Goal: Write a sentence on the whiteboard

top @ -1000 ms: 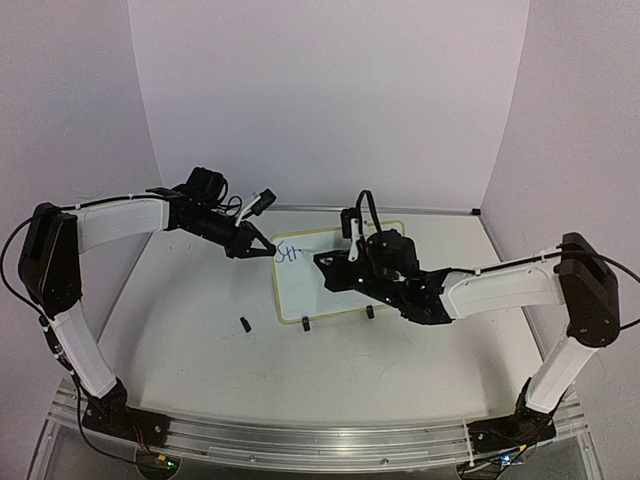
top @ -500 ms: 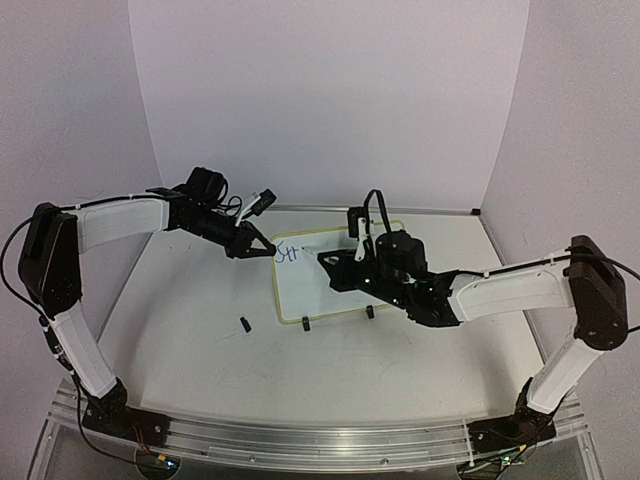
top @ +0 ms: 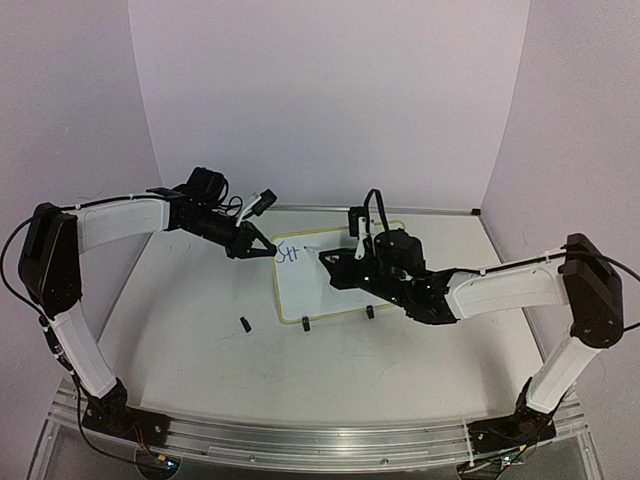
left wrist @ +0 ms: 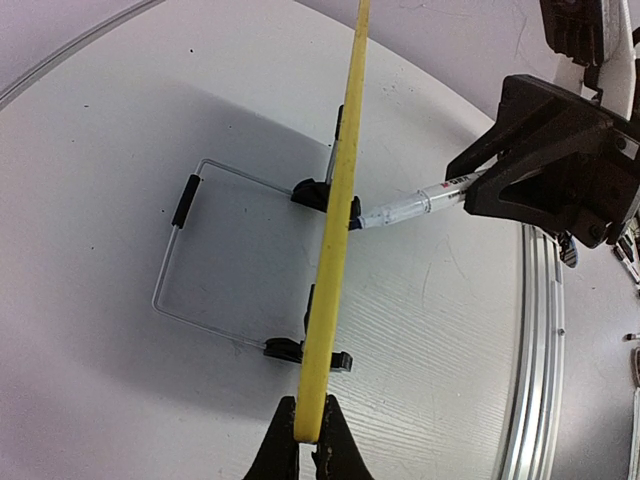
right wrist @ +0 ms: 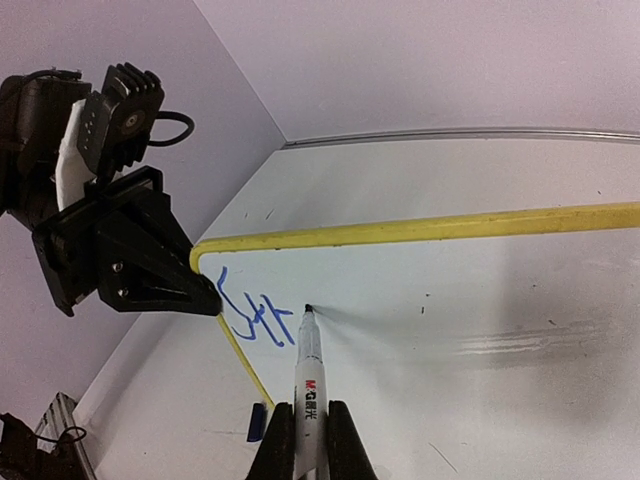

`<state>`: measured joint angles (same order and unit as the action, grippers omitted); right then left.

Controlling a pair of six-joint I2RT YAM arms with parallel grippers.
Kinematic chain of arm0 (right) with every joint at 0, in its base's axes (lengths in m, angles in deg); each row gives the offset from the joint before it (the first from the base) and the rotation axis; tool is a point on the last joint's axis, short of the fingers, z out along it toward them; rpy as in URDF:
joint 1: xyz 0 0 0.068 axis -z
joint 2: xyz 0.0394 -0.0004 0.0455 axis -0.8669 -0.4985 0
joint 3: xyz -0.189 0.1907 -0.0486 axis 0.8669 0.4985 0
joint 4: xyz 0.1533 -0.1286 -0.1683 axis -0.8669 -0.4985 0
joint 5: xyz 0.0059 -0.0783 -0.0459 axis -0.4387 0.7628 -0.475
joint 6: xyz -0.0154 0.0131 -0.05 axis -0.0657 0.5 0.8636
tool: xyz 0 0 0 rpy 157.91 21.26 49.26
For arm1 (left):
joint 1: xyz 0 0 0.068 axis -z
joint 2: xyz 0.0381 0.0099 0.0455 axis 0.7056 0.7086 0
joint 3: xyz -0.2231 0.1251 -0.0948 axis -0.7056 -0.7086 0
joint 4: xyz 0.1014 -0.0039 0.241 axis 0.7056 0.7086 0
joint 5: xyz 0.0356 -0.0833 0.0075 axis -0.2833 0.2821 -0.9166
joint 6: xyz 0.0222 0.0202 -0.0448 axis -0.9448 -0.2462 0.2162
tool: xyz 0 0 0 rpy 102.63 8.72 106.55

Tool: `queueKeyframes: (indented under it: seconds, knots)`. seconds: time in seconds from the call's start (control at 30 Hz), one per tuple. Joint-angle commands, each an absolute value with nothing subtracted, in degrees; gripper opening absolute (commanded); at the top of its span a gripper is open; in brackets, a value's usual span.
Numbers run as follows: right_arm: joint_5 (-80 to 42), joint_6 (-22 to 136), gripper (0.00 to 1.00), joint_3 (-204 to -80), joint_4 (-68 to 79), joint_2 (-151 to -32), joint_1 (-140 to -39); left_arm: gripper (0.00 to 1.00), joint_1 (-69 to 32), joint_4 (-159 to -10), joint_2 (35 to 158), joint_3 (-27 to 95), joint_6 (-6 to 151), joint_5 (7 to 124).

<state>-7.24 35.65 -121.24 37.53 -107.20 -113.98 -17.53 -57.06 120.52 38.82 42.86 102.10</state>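
Note:
The whiteboard (top: 310, 295) with a yellow frame stands tilted on the table, with short blue writing (top: 288, 252) at its top left corner. My left gripper (top: 268, 249) is shut on that corner; in the left wrist view its fingers (left wrist: 307, 440) pinch the edge-on yellow frame (left wrist: 335, 230). My right gripper (top: 325, 264) is shut on a white marker (right wrist: 308, 375). The marker tip touches the board (right wrist: 450, 300) just right of the blue writing (right wrist: 255, 318). The marker also shows in the left wrist view (left wrist: 410, 208).
A blue marker cap (top: 244, 324) lies on the table left of the board and also shows in the right wrist view (right wrist: 257, 422). Two black clip feet (top: 305, 323) and a wire stand (left wrist: 180, 250) hold the board. An aluminium rail (top: 320, 440) runs along the near edge.
My right arm and the marker have shifted slightly to the right on the board. My left gripper has kept its hold on the corner.

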Motion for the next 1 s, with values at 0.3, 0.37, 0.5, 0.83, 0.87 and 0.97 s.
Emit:
queueKeyframes:
  seconds: [0.3, 0.37, 0.5, 0.83, 0.87, 0.97]
  knots:
    - [-9.0, 35.2, 0.00, -124.4, 36.0, -109.8, -113.3, 0.00, -16.8, -54.3, 120.5, 39.7, 40.8, 98.3]
    - [-9.0, 34.8, 0.00, -123.5, 35.7, -109.5, -113.3, 0.00, -16.8, -54.3, 120.4, 39.7, 40.8, 98.3]
    - [-8.7, 34.3, 0.00, -121.9, 35.0, -108.8, -113.3, 0.00, -16.8, -54.4, 120.5, 39.7, 40.8, 98.3]
    - [-4.9, 35.4, 0.00, -121.4, 34.6, -105.6, -113.4, 0.00, -16.8, -54.2, 120.4, 39.7, 40.8, 98.2]
    - [-4.7, 35.7, 0.00, -121.6, 34.6, -105.3, -113.3, 0.00, -16.8, -54.2, 120.4, 39.7, 40.8, 98.2]
    - [-4.4, 36.2, 0.00, -122.0, 34.7, -104.2, -113.3, 0.00, -16.8, -54.2, 120.4, 39.7, 40.8, 98.2]
